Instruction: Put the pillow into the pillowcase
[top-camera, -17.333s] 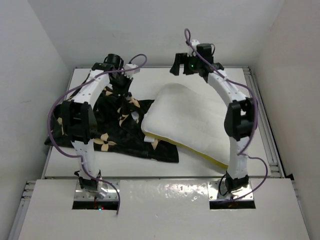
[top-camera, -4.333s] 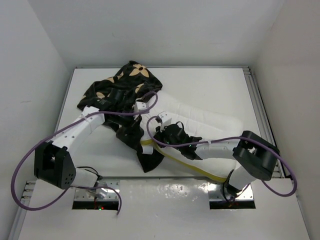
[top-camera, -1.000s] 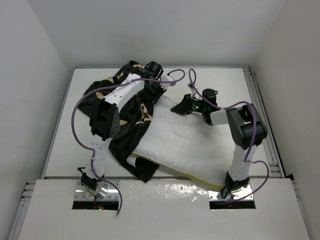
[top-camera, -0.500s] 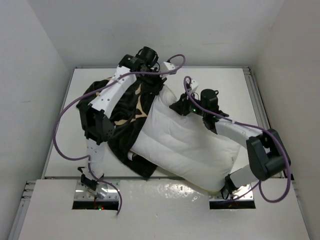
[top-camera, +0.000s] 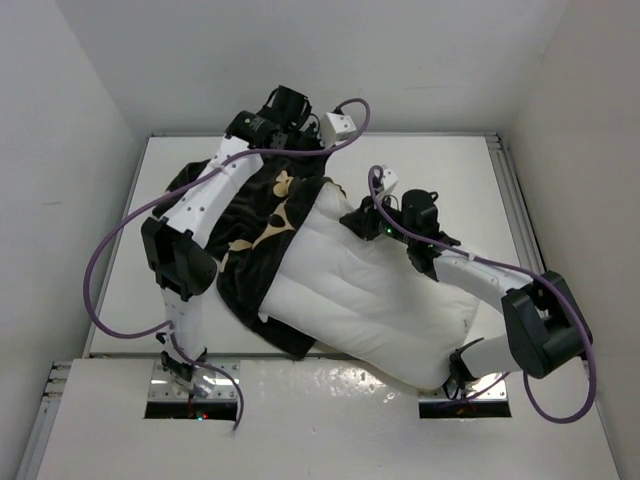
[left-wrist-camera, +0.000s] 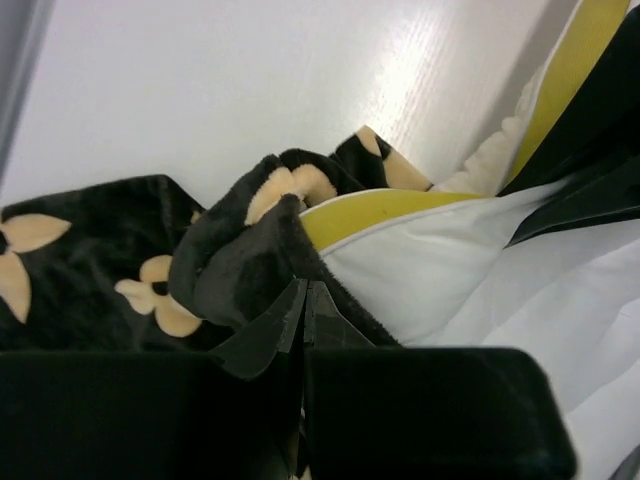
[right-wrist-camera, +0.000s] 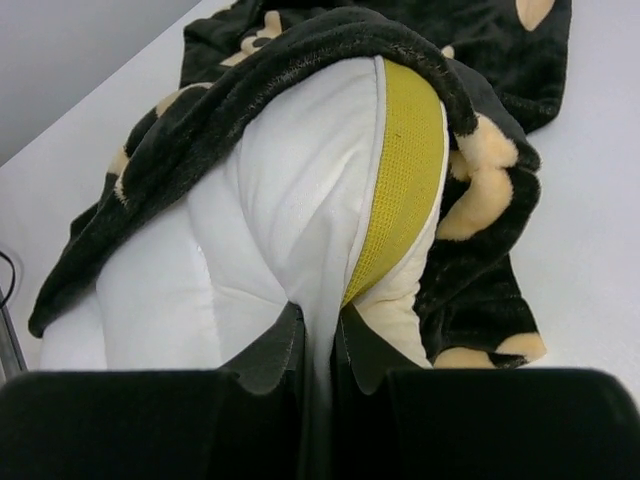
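The white quilted pillow (top-camera: 370, 290) lies slanted across the middle of the table, and its far corner sits under the hem of the black flowered pillowcase (top-camera: 245, 250). My left gripper (top-camera: 303, 172) hangs over that far corner. In the left wrist view it (left-wrist-camera: 303, 285) is shut and empty above a bunched fold of the pillowcase (left-wrist-camera: 240, 265), next to the pillow (left-wrist-camera: 430, 270). My right gripper (top-camera: 352, 220) lies low on the pillow's far end. In the right wrist view it (right-wrist-camera: 320, 315) is shut on a pinch of white pillow (right-wrist-camera: 280, 200) fabric beside the yellow trim (right-wrist-camera: 405, 170). The pillowcase (right-wrist-camera: 300, 50) drapes over the corner.
The white table (top-camera: 450, 170) is boxed in by white walls at the back and both sides, with a metal rail (top-camera: 520, 210) along its right edge. Purple cables (top-camera: 110, 260) loop off both arms. The pillow's near end overhangs the front ledge (top-camera: 320, 400).
My left gripper has shut above the pillowcase hem and risen slightly. The right arm has stretched low, and the pillow has swung so its far corner sits under the pillowcase.
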